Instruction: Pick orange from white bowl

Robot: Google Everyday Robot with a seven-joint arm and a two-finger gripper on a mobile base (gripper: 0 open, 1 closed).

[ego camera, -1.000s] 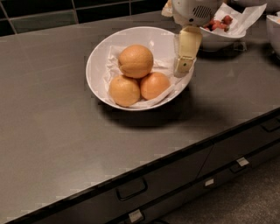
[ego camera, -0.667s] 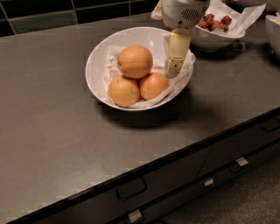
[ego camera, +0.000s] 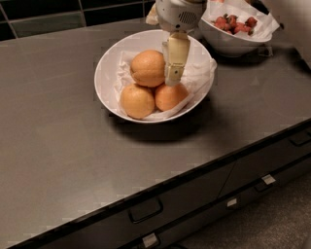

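i've got the gripper point(ego camera: 172, 73) down inside the white bowl point(ego camera: 99, 73), coming in from the top of the view under the pale wrist housing point(ego camera: 177, 14). its tip sits just beside the orange point(ego camera: 147, 68), on that fruit's right side as the camera sees it, and right above the deeper orange fruit point(ego camera: 170, 96). i cannot tell how far the gripper is open, but it has hold of nothing. contact with the orange isn't clear. the orange is in the bowl toward the back, sitting behind and partly above the two smaller ones, with its creased dimple toward the left. the second smaller orange point(ego camera: 137, 100) is at the front left of the bowl, touching the deeper one. all three lie on crumpled white paper point(ego camera: 200, 75) that lines the bowl and bunches up at the right rim. the bowl stands on a dark grey counter point(ego camera: 58, 146), nearer the back edge. behind it to the right, close but apart, is a deeper white bowl point(ego camera: 226, 44), also paper lined, with red berries point(ego camera: 236, 23). dark tiles point(ego camera: 43, 19) run along the back wall. below the counter edge are dark drawer fronts with handles point(ego camera: 145, 210)
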